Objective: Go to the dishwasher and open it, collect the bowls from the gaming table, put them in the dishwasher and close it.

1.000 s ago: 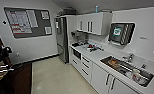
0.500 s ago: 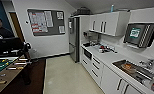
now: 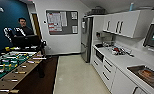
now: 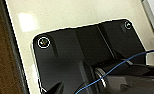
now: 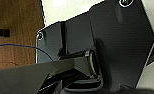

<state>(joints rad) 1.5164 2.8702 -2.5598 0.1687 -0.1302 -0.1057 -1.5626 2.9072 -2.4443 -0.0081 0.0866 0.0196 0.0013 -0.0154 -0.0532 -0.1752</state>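
Note:
The bowls are out of view; the gaming table is at the left. Under the white counter (image 3: 123, 60), on the kitchen's right side, sits a dark-fronted built-in unit (image 3: 100, 55); I cannot tell whether it is the dishwasher. The left wrist view looks down on pale floor (image 4: 68, 12) beside a brown strip of floor (image 4: 3, 62). In the right wrist view there is brown wooden floor (image 5: 15, 30) and a patch of pale floor.
A table-football table (image 3: 10, 65) with a green field and rods stands at the left on dark floor. Behind it a person (image 3: 23, 28) sits at a dark screen. A steel fridge (image 3: 86, 38) stands at the back. A sink (image 3: 148, 75) lies at the near right. Pale floor (image 3: 75, 75) runs between.
The camera has swung to the left. The table-football table and the person have come into the picture, and the counter and sink have slid to the right.

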